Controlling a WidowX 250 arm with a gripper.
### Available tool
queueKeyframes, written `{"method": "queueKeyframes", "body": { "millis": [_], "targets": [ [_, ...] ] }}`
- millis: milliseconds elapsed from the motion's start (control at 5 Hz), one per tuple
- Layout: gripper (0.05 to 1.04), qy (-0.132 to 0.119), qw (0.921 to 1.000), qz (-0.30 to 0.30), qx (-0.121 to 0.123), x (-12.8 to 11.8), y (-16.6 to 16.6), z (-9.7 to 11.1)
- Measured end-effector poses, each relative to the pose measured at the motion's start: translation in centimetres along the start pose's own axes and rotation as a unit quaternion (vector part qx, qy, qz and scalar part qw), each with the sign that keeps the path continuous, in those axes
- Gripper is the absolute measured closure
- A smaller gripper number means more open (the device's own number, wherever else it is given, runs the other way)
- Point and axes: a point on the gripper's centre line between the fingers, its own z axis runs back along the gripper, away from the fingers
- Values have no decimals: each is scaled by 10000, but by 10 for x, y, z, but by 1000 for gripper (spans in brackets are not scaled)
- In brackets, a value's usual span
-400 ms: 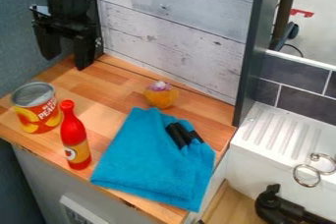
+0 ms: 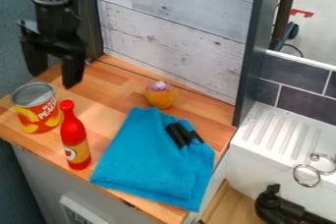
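Can [image 2: 36,115], upright at nine o'clock on the wooden counter [image 2: 111,88], stands near the black gripper [image 2: 54,78], which hangs toward one o'clock from it, released and spread wide with nothing in its grasp. A low, off-centre approach could clip the rim and tip the can, or topple the slim red bottle [image 2: 76,144] just beside it at about four o'clock. The can shows a dull silver top above a glossy red, orange and yellow label.

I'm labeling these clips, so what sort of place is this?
Probably a toy kitchen set up in a lab: a wooden counter, a white sink unit beside it, and a robot gripper above.
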Motion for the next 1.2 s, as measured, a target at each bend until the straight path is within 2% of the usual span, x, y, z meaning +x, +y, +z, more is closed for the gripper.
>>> {"method": "queueKeyframes", "body": {
  "millis": [200,400,600,800,1000,1200],
  "targets": [
    [83,-22,9964,846,-25,-16,17,2],
    [83,46,9938,1101,-177,-25,22,-8],
    [83,279,9913,1240,-355,-39,30,-14],
    [83,629,9945,746,-386,-53,37,-18],
    [83,792,9960,297,-278,-59,54,-37],
    [83,1091,9939,-176,-63,-59,64,-57]
  ]
}}
